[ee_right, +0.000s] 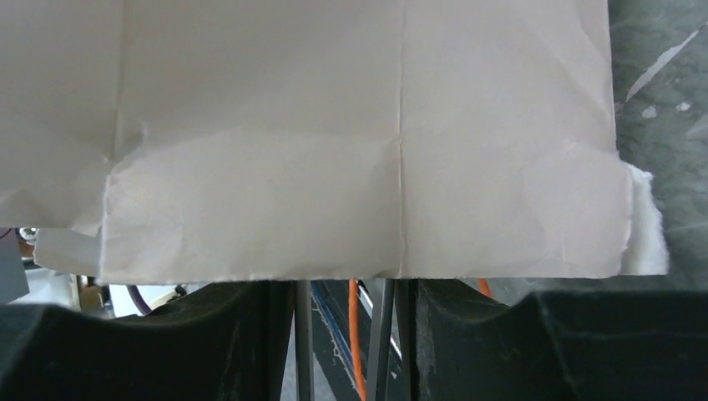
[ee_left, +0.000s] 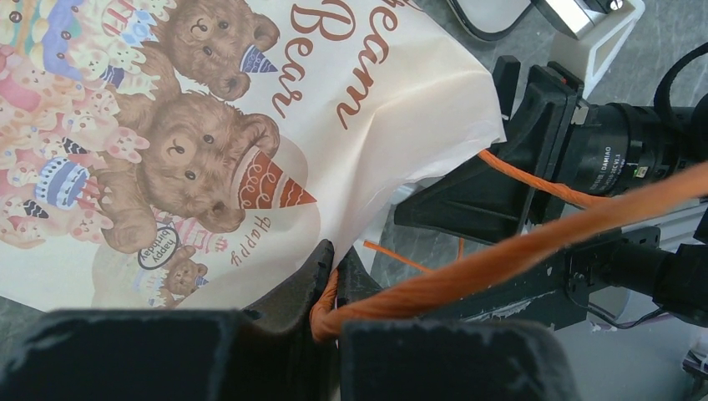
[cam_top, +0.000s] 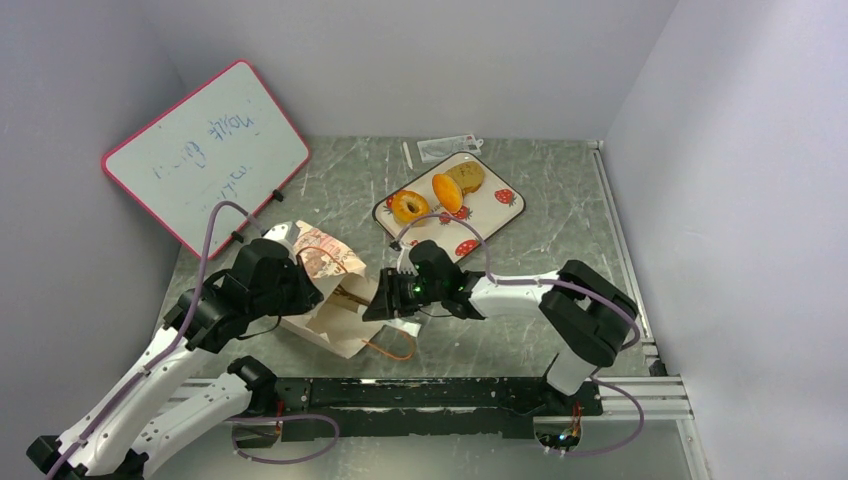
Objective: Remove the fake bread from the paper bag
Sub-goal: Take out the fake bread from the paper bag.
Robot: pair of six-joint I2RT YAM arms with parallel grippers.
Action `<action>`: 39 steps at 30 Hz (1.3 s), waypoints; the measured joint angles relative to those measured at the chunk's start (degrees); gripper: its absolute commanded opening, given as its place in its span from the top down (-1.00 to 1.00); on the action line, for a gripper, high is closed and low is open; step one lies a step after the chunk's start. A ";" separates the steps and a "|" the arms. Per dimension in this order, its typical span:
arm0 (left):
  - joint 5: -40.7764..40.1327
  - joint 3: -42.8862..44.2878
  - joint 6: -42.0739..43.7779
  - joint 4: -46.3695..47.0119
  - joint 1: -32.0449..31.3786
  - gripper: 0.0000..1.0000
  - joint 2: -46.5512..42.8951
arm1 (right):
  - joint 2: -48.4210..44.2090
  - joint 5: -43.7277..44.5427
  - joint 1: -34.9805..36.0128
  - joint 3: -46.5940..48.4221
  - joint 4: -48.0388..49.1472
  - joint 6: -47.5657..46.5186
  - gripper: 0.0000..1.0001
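Handle [ee_left: 467, 271] pinched in left fingers [ee_left: 292, 288]; right fingers [ee_right: 209, 334] ajar at paper bag [ee_right: 334, 150]

Paper bag [ee_left: 376, 109], printed face: large brown script "Bear", cut-off "…eam" above it. Small "Happy" beside bear's party hat, sideways. Round badge: "happy birthday". Whiteboard [cam_top: 205, 150]: blue handwriting, illegible. Black cylinder [ee_left: 618, 154] beside bag: white print, too small to read.

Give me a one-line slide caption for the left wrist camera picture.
Left gripper shut on the orange cord handle of the bear-printed paper bag.
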 measured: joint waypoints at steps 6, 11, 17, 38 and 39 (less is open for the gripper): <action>0.31 0.04 0.00 0.00 0.00 0.86 0.02 | 2.23 -1.29 0.00 0.04 3.13 -1.60 0.04; 0.37 0.42 0.04 0.02 0.00 0.86 0.13 | 5.51 -3.30 0.00 0.79 6.43 -2.12 0.03; 0.44 0.42 0.11 0.00 0.00 0.86 0.22 | 9.18 -6.01 0.00 1.66 10.88 -2.36 0.07; -0.68 2.19 0.20 -1.84 0.00 0.86 -2.78 | 1.55 -8.20 0.44 -2.84 13.20 0.22 1.00; -0.90 2.47 0.22 -1.86 0.00 0.86 -2.84 | -0.46 -7.76 0.26 -3.45 12.17 -0.15 1.00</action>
